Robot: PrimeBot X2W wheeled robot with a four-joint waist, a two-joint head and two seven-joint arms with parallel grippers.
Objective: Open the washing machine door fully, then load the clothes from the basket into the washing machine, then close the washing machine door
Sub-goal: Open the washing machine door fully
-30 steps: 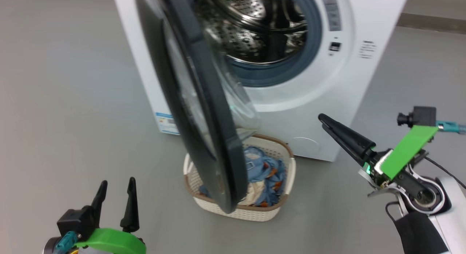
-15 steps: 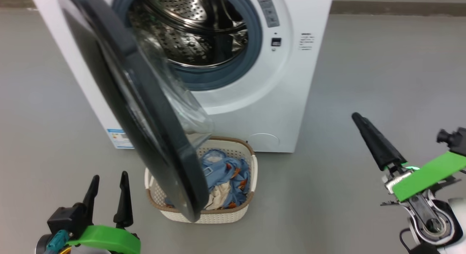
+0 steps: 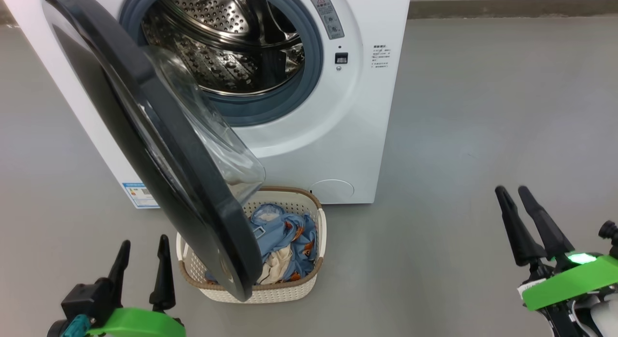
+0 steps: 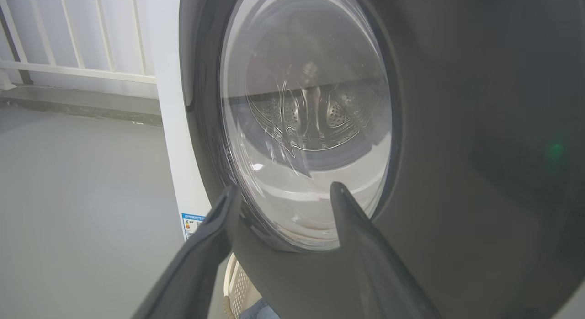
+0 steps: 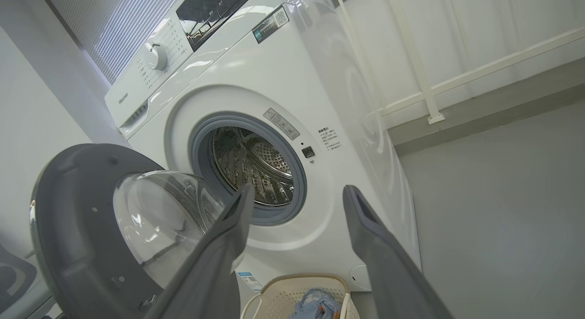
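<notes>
The white washing machine [image 3: 367, 110] stands with its steel drum [image 3: 227, 42] exposed. Its black-rimmed door [image 3: 159, 148] swings out toward me, and the glass bowl overhangs the left part of the cream basket [image 3: 270, 293] on the floor. Light blue clothes [image 3: 289, 231] with orange patches and a cream piece lie in the basket. My left gripper [image 3: 145, 241] is open at the lower left, facing the door's outer face [image 4: 457, 127] at close range. My right gripper [image 3: 511, 189] is open at the lower right, well clear of the machine [image 5: 274, 72] and the basket [image 5: 283, 287].
Grey floor [image 3: 483, 110] spreads to the right of the machine. A blue label sticker [image 3: 140, 194] sits low on the machine's front left. White railing [image 5: 429, 90] and a wall run behind the machine.
The head camera has shifted, so the machine sits further left in the picture. My right gripper has drawn back to the lower right, its two fingers now showing apart. The left gripper has moved a little.
</notes>
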